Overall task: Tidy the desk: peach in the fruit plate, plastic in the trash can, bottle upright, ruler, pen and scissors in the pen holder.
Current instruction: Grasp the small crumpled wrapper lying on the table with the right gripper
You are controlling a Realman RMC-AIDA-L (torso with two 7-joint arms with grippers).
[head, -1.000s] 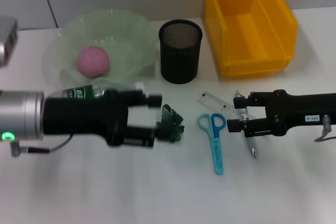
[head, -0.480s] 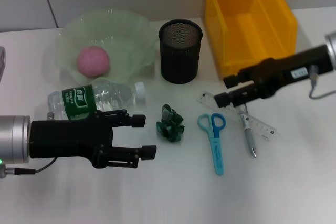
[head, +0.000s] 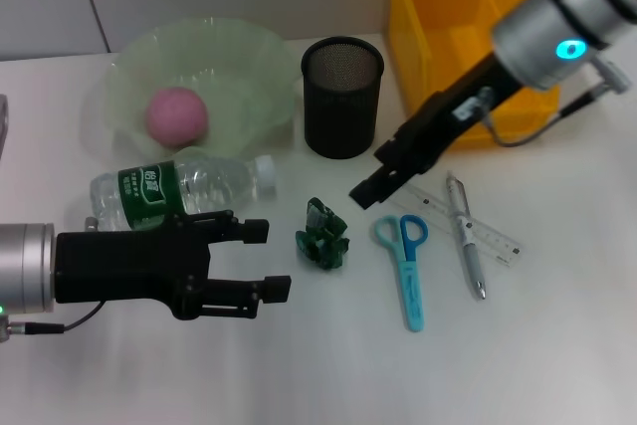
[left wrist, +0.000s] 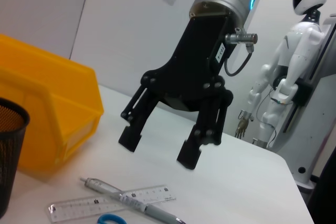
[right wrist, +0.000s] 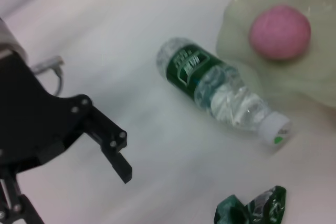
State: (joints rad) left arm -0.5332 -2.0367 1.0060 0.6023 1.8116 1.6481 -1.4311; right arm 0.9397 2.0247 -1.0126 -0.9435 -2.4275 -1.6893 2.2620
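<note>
The pink peach (head: 177,114) lies in the pale green fruit plate (head: 239,42). A clear bottle (head: 174,186) with a green label lies on its side in front of the plate. Crumpled green plastic (head: 323,238) sits just right of my open left gripper (head: 264,259), which holds nothing. Blue scissors (head: 406,266), a clear ruler (head: 448,214) and a silver pen (head: 466,236) lie flat at centre right. My right gripper (head: 378,176) hangs open above the table between the black mesh pen holder (head: 341,97) and the scissors, and shows empty in the left wrist view (left wrist: 160,148).
The yellow bin (head: 468,37) stands at the back right, beside the pen holder. A white humanoid figure (left wrist: 283,82) stands beyond the table's far edge. The right wrist view shows the bottle (right wrist: 220,90), peach (right wrist: 279,31) and plastic (right wrist: 252,208).
My right arm has swung up and left, off the pen and ruler, to near the pen holder. My left gripper drew back from the plastic, then held still.
</note>
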